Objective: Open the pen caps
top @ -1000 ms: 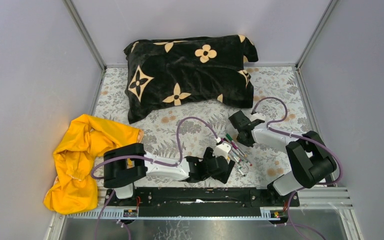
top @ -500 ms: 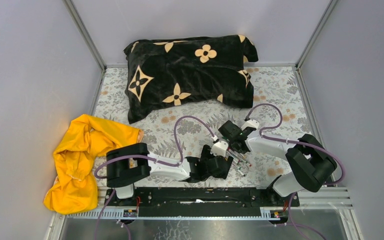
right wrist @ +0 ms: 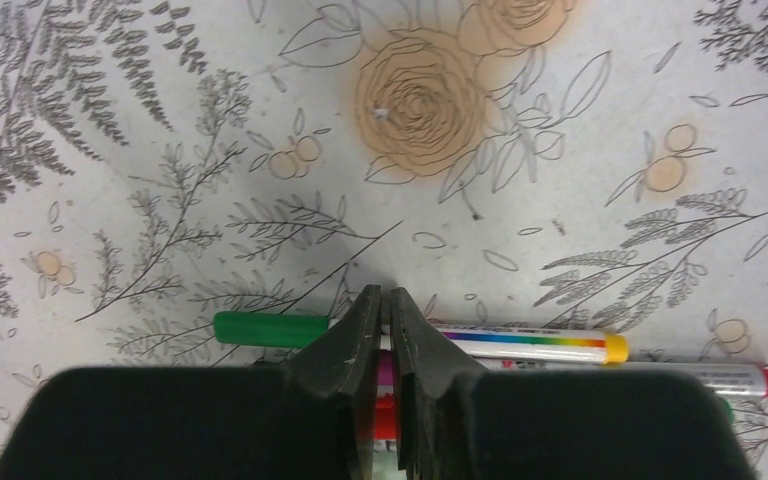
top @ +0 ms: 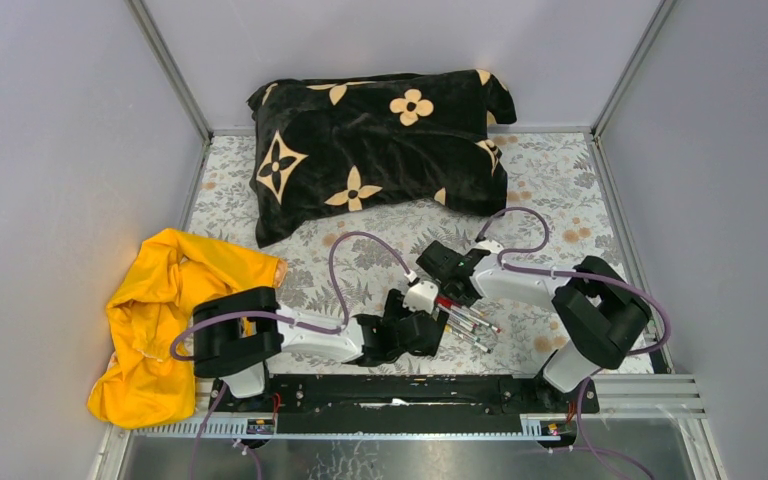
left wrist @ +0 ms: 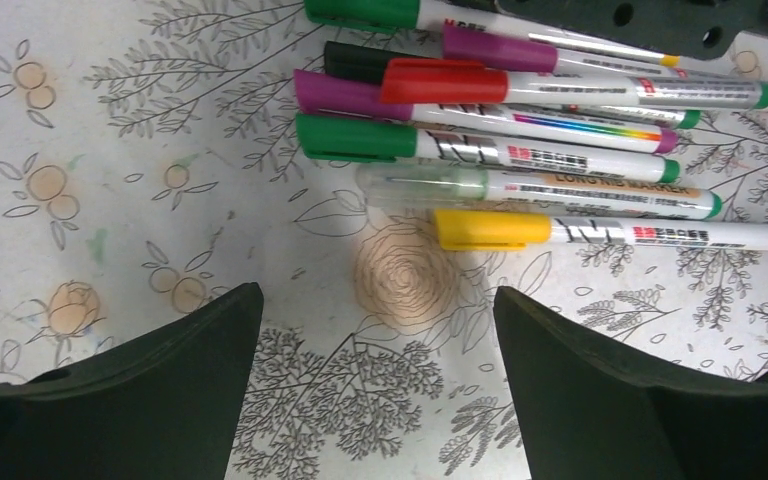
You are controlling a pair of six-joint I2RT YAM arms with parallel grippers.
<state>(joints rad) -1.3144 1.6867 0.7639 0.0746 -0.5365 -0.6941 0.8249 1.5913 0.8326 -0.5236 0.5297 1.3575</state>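
Note:
Several marker pens (left wrist: 560, 160) lie side by side on the floral cloth, and their caps are all on. In the left wrist view the caps point left: yellow (left wrist: 490, 229), green (left wrist: 355, 138), magenta (left wrist: 350, 96) and red (left wrist: 443, 81). My left gripper (left wrist: 375, 300) is open just short of the yellow pen and holds nothing. My right gripper (right wrist: 385, 300) hangs shut over the pens beside a green cap (right wrist: 270, 328), with magenta and red showing through its slit. In the top view both grippers, the left (top: 432, 335) and the right (top: 450, 290), meet at the pens (top: 468, 320).
A black pillow (top: 380, 140) with tan flowers lies at the back. A yellow cloth (top: 175, 300) is bunched at the left by the left arm's base. Grey walls close in three sides.
My right arm has swung left from beside the pens to right over them. My left arm has drawn back a little to the left, its jaws still wide.

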